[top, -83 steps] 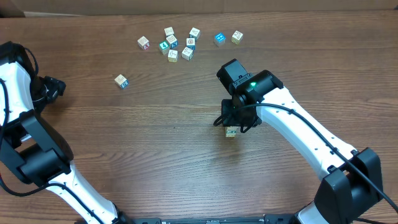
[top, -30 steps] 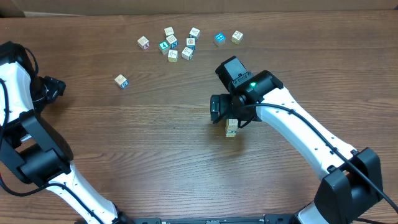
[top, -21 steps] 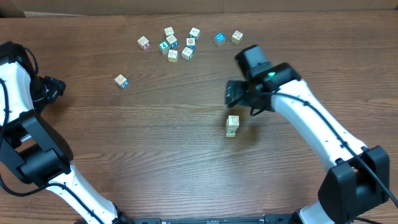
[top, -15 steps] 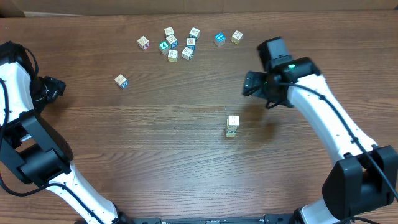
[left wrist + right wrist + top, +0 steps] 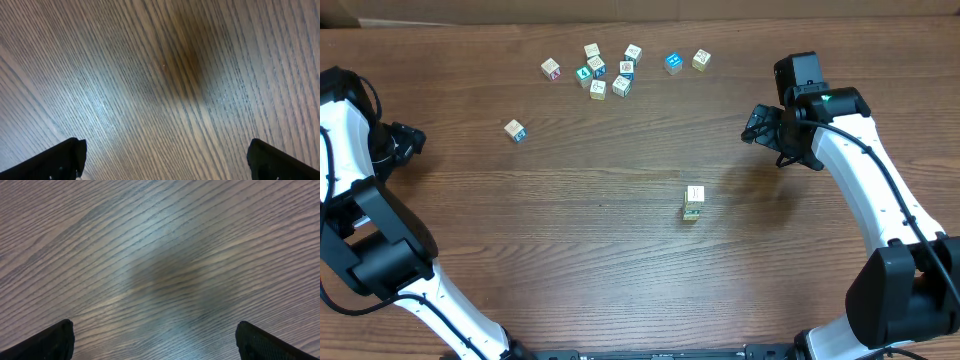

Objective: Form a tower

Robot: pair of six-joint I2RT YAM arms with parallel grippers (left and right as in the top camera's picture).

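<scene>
Looks like a robotics lab: a white-and-black left arm (image 5: 340, 140) and right arm (image 5: 865, 190) stand at a wood-grain counter (image 5: 570, 260) backed by tan cardboard (image 5: 620, 8).

Left end effector (image 5: 167, 159) and right end effector (image 5: 155, 339) both gape wide, empty.

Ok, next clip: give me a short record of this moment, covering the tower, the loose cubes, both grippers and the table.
tower: narrow upright stack of small pale wooden picture cubes, mid-table, nothing touching it
loose cubes: small printed wooden cubes clustered near the far edge
single cube: lies apart on the left arm's side
left gripper: open, empty, over bare wood
right gripper: open, empty, clear of the tower
table: brown wood grain
</scene>
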